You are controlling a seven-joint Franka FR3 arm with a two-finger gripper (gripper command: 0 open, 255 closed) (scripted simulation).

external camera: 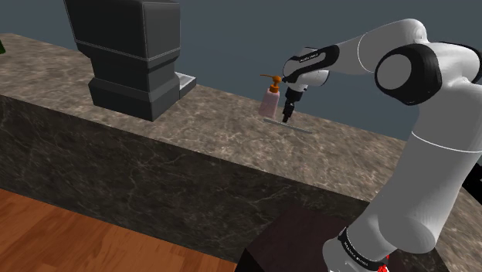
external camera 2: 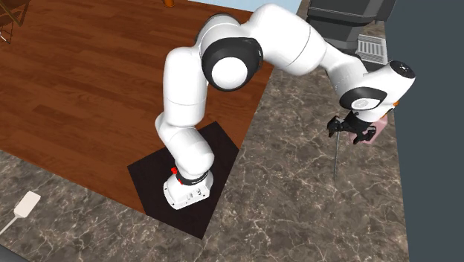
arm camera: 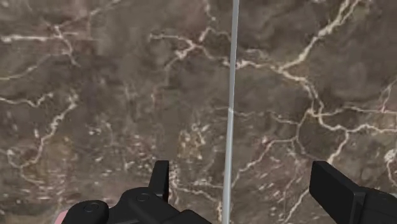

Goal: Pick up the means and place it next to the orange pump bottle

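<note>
Shoulder view: I watch the white arm (external camera: 432,154) reach across a brown, white-veined stone counter (external camera: 216,135), its black gripper (external camera: 286,119) pointing down just above a rod (external camera: 298,128). The rod is thin, straight and pale grey, with no handle or head that I can make out, and it lies flat on the counter. One end sits just beside the pump bottle (external camera: 270,100), which has a pinkish body and an orange pump top and stands upright. A dark grey coffee machine (external camera: 127,58) stands well apart toward this view's left. A wood floor (external camera: 54,232) shows below the counter's front, and the dark stand (external camera: 301,239) sits at the lower right.

Second exterior view: from high above, the arm (external camera 2: 223,67) bends over the counter (external camera 2: 297,208) from its stand (external camera 2: 186,182) on the wood floor (external camera 2: 89,74). The gripper (external camera 2: 349,134) hangs over one end of the rod (external camera 2: 335,160), which reads here as a hairline grey stroke on the stone. A sliver of the pinkish pump bottle (external camera 2: 384,126) peeks out behind the hand. The coffee machine (external camera 2: 346,15) stands at the top edge.

Wrist view: the rod (arm camera: 230,95) runs as a slim, smooth grey line over the veined counter (arm camera: 95,95). It passes between the gripper's (arm camera: 243,170) fingers (arm camera: 160,178), nearer one than the other. The fingers stand wide apart and touch nothing, so I have the gripper open and the rod not held.
</note>
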